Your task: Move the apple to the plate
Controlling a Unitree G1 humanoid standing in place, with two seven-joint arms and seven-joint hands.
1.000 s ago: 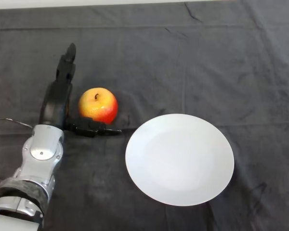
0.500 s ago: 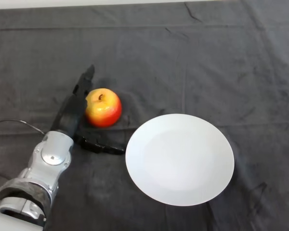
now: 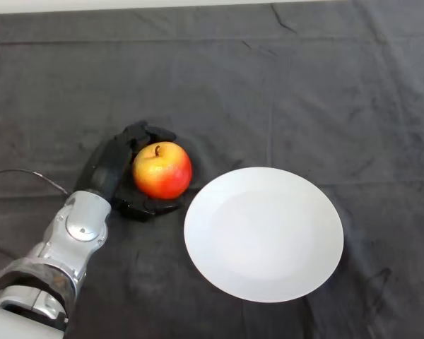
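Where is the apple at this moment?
In the head view the apple sits left of centre on the dark cloth, gripped by the left hand, just left of the white plate and not on it.

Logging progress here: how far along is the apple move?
Done: the robot hand has curled round the apple. In hand: the grasp, with the apple beside the plate, on the dark cloth. Left: carrying it onto the plate and letting go.

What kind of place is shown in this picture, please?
Probably a robot test bench, not a home kitchen: a table under a dark cloth holds only an apple and a bare white plate, with the left hand curled round the apple.
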